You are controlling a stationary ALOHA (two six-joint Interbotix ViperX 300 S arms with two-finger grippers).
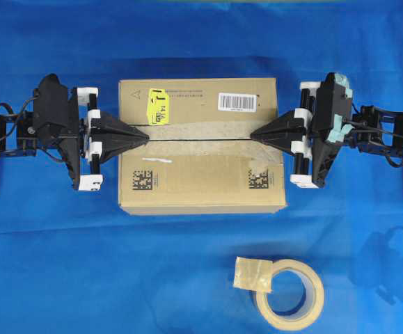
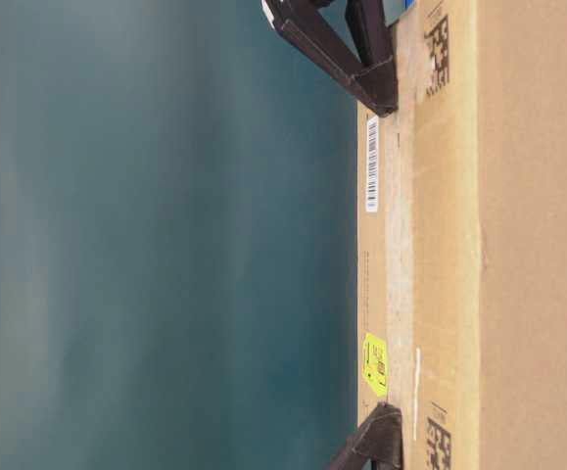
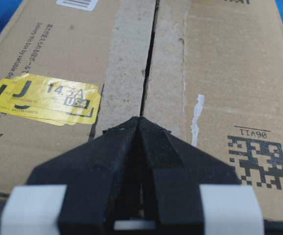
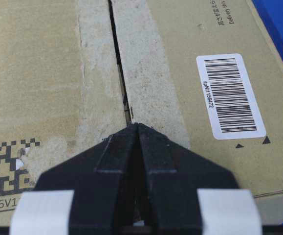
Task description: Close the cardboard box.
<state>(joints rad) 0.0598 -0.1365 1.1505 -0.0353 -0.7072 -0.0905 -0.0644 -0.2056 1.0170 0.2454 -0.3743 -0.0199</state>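
Cardboard box (image 1: 201,182) flaps meet; yellow sticker (image 3: 48,98) reads "143A USA"; left gripper (image 1: 145,138) and right gripper (image 1: 253,134) pinched together, empty

The box (image 2: 479,245) runs off the table-level view's right edge; fine print beside its barcode label (image 1: 237,101) is too small to read.

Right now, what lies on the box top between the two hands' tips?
In the overhead view, only the box's center seam, flanked by torn old tape residue, runs between the left hand and right hand.
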